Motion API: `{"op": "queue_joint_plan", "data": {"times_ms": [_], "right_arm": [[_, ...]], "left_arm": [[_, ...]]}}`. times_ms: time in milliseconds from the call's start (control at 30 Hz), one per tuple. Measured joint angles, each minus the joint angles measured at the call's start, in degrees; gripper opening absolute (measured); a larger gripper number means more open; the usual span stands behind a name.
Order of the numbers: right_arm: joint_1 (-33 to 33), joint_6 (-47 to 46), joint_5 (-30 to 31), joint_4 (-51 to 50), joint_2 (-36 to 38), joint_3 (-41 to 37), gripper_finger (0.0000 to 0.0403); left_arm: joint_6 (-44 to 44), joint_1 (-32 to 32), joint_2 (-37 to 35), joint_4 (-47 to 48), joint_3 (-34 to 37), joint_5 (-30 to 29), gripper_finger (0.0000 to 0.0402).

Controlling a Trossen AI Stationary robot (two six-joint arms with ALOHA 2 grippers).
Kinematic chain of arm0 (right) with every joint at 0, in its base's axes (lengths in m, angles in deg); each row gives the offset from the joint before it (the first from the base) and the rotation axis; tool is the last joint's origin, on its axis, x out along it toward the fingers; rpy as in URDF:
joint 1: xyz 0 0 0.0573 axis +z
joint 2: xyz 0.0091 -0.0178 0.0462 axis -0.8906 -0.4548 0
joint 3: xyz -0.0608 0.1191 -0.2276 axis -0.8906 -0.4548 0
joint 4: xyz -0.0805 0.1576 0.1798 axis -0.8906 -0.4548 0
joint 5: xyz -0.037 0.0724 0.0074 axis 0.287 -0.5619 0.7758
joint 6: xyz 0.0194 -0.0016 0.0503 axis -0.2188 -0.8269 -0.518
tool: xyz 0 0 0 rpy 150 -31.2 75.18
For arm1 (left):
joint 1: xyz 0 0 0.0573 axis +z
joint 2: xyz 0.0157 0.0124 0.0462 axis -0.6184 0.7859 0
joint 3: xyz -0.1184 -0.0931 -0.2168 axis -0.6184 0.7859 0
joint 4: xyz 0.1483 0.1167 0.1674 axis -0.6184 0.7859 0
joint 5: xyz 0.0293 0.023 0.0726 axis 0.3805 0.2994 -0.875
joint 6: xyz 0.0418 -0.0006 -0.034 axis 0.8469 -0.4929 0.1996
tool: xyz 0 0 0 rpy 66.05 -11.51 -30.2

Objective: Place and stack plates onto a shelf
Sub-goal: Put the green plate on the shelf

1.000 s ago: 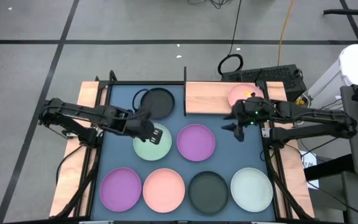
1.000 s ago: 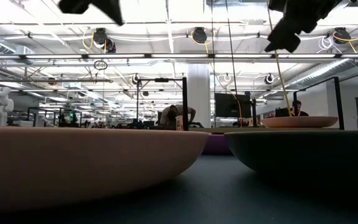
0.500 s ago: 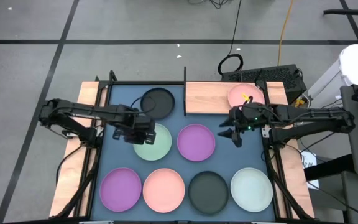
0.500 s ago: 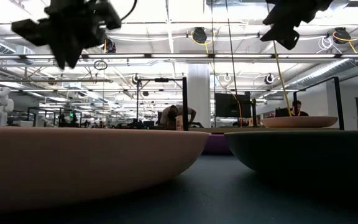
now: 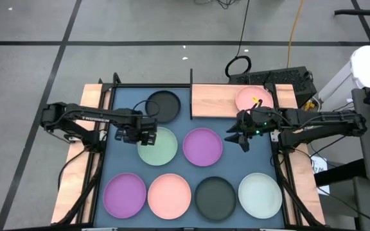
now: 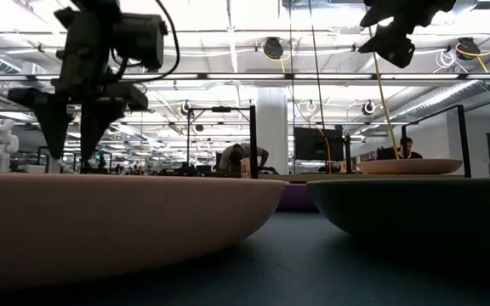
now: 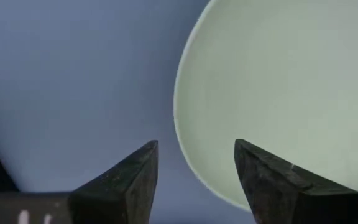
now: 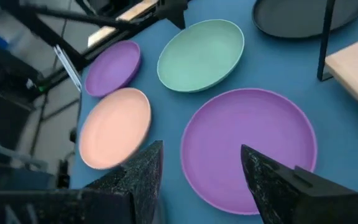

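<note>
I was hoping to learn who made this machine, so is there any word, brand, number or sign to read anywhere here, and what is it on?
Left arm: a pale line of lettering runs along its upper link in the high view, reading "TROSSEN".
Plates, shelf and mat: no writing shows.
Room behind the table in the low view: no legible sign.

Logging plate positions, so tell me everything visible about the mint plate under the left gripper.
The mint plate is round, shallow, matte pale green, empty, lying flat on the blue mat left of a purple plate, apart from it. The open left gripper hangs over its rim, fingers straddling the edge, not gripping.
</note>
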Motion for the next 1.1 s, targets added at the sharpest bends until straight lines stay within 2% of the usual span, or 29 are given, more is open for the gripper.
{"op": "queue_joint_plan", "data": {"times_ms": [167, 500, 700, 867, 1100], "right_arm": [[0.73, -5.48, 0.26, 2.61, 0.00, 0.00, 0.0199], [1.47, -10.07, 3.37, 7.66, -0.09, 0.01, 0.0199], [2.16, -13.69, 4.90, 10.75, -0.31, 0.01, 0.0199], [2.21, -17.35, 5.35, 16.02, -1.41, 0.01, 0.0199], [3.11, -16.36, 9.07, 19.65, -4.01, 0.03, 0.0199]], "left_arm": [[3.22, 2.51, 0.00, -3.85, 3.67, -0.03, 0.0216], [7.50, 6.45, 0.00, -12.81, 9.89, -0.09, 0.0208], [9.53, 6.84, 0.00, -18.33, 13.09, -0.29, 0.0149], [12.06, 6.85, -0.02, -19.44, 14.10, -1.37, 0.0090], [13.22, 6.57, -2.21, -19.78, 13.20, -1.95, 0.0023]]}}
